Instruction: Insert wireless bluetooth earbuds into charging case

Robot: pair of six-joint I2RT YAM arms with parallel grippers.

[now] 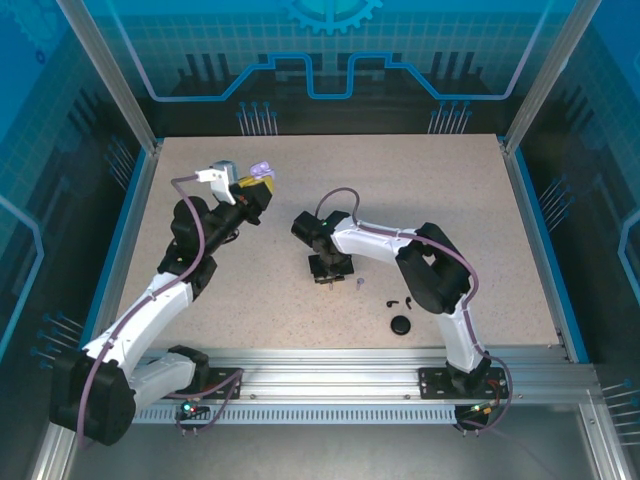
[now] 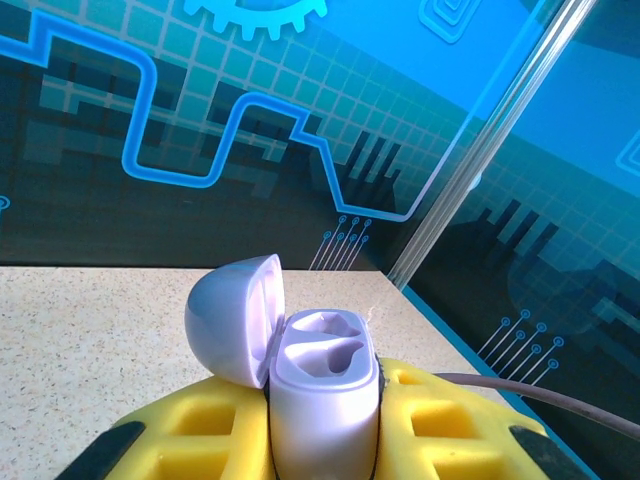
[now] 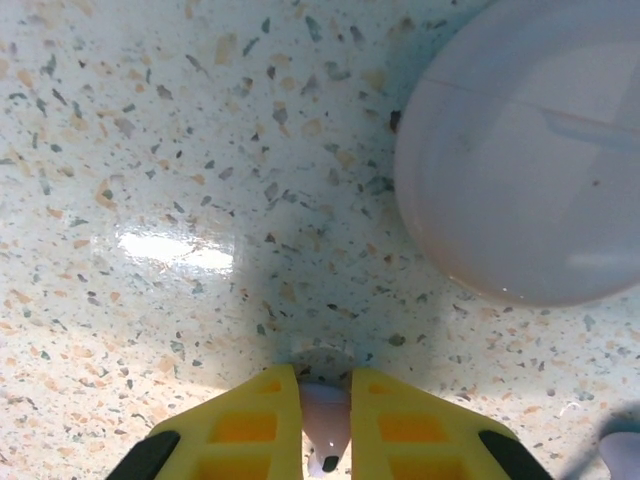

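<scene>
R gripper (image 3: 325, 388): yellow fingers (image 3: 250, 428) pressed close, pinching a small pale earbud (image 3: 325, 425) btwn the pads. Pointed straight down at the speckled table (image 3: 150, 130). Earbud's dark-tipped end toward the cam, rounded end toward the tabletop. Can't tell if touching the surface or just above. Shadow of the fingers on the table right under the tips.

Up and to the R in the wrist view: big round pale case (image 3: 530, 150), lid shut, seam line across the top, lying on the table, apart from the fingers. Low R corner of that view: edge of another small pale item (image 3: 622, 455), too cropped to ID.

From the top cam: R gripper (image 1: 328, 272) near mid-table, arm bent over it. Just R of it, a tiny pale-purple earbud (image 1: 358, 285) loose on the table (image 1: 450, 200). Further R and nearer the bases: two black earbuds (image 1: 388, 303) close together, plus a round black case (image 1: 401, 325) just below them, shut.

L gripper (image 2: 322, 390): yellow fingers (image 2: 440, 425) clamped on both sides of a purple case (image 2: 325, 375), held upright and lifted clear of the table. Lid (image 2: 235, 315) flipped open, hinged back to the L in the wrist view. Two moulded sockets facing up. In the top cam: L gripper (image 1: 255, 185) toward far L of the table, well apart from the R gripper, purple case (image 1: 262, 171) at its tip.
</scene>
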